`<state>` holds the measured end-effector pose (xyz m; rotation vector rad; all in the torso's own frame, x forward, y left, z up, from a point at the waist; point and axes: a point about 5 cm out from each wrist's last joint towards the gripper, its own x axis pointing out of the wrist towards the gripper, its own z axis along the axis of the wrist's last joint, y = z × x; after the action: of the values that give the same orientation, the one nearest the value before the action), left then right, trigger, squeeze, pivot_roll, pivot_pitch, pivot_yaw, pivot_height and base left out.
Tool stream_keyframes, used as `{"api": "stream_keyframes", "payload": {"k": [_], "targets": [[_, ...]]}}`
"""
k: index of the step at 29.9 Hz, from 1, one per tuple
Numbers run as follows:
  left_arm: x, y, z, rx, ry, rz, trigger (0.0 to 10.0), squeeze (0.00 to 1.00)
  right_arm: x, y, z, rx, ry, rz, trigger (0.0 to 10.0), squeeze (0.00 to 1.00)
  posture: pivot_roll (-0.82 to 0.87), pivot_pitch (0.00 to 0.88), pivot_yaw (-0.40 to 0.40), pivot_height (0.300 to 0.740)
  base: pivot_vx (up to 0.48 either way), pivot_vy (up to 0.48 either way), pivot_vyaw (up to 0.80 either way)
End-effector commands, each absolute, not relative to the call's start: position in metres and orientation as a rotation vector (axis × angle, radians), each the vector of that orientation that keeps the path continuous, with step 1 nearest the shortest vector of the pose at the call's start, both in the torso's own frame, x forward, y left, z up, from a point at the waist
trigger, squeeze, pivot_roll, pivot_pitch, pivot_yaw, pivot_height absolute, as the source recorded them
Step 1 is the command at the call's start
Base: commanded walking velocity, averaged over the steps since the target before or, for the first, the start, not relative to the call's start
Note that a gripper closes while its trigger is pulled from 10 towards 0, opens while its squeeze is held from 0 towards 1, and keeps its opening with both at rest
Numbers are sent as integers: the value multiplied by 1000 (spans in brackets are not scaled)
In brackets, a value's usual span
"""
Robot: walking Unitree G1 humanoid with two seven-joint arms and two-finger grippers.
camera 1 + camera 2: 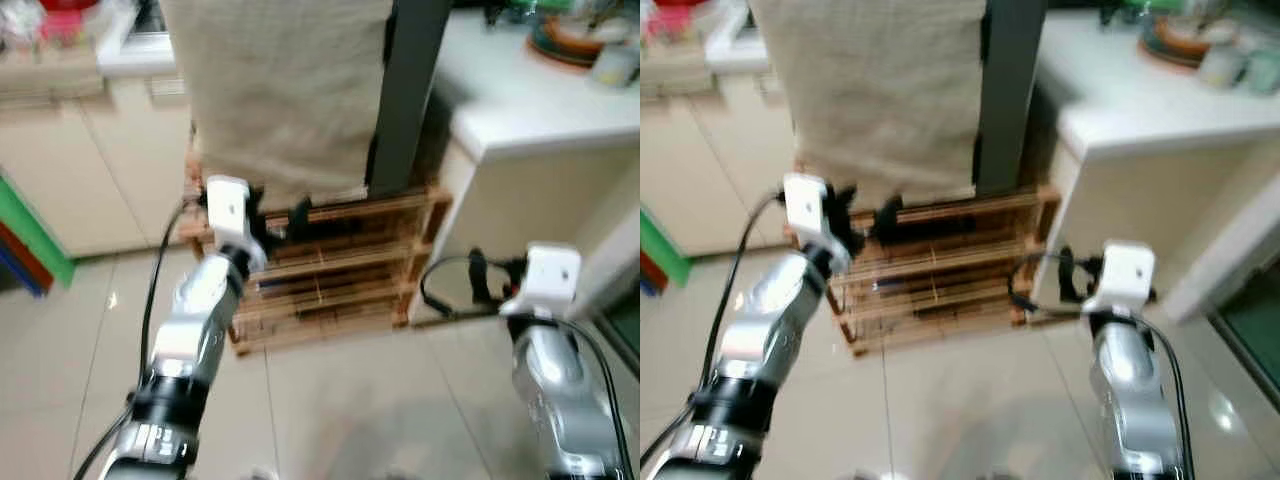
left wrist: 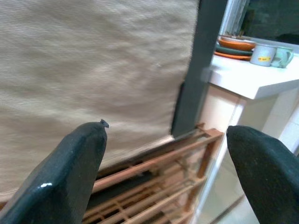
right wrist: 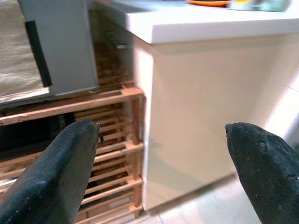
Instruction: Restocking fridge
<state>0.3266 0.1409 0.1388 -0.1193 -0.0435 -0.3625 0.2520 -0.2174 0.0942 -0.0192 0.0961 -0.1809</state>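
The fridge (image 1: 300,90), cloth-draped and upright on a wooden rack (image 1: 330,270), stands at twelve o'clock, nearer the spread-fingered left gripper (image 1: 275,222) than the equally spread right gripper (image 1: 478,278).

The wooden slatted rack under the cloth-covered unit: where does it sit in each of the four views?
Left eye view: wooden rack at centre, beyond the left gripper.
Right eye view: centre-left, on the floor.
Left wrist view: along the lower edge, between the black fingers.
Right wrist view: left half, beside the white counter.
Shared landmark: the fridge's dark grey side panel.
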Motion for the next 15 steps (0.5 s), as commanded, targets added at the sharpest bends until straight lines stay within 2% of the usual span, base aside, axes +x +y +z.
{"api": "stream_keyframes", "payload": {"k": [1, 11, 14, 15], "targets": [[325, 151, 137, -102, -17, -320, 10000, 0, 249, -215, 98, -19, 68, -187, 10000, 212, -51, 0, 54, 732, 0, 480, -800], [328, 155, 131, -30, 4, -318, 10000, 0, 238, -230, 101, -21, 23, -237, 10000, 216, -66, 0, 78, 732, 0, 480, -800], [324, 156, 131, -45, 1, -312, 10000, 0, 240, -229, 101, -20, 23, -233, 10000, 212, -64, 0, 76, 732, 0, 480, -800], [312, 149, 123, -59, 8, -329, 10000, 0, 242, -226, 102, -28, 21, -216, 10000, 212, -63, 0, 73, 732, 0, 480, -800]]}}
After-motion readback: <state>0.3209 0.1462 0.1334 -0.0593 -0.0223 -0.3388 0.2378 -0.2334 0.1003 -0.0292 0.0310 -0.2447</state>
